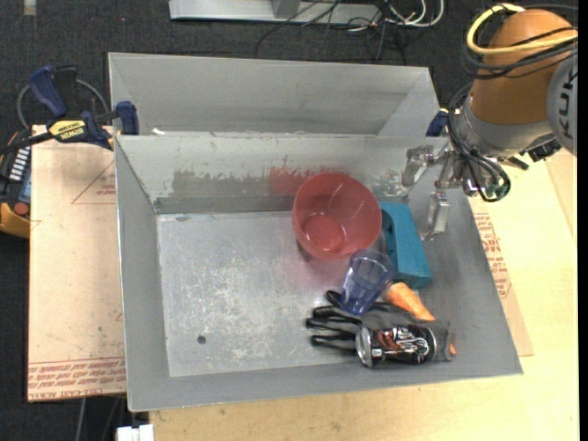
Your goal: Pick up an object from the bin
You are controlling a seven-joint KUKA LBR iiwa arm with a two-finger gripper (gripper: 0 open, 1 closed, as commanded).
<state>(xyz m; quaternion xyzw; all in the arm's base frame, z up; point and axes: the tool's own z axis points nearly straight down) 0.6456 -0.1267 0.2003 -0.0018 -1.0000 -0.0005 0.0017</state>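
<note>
arm in from right, wrist above bin [138, 274] right rim, gripper [428, 198] tilted over right wall | tool: spread wide, empty | nearest: teal block [405, 244] just beside it, next to red bowl [336, 215] | front right heap: clear cup [367, 281], dark can [397, 344] | black looped thing [333, 323] partly under can, kind unclear
</note>
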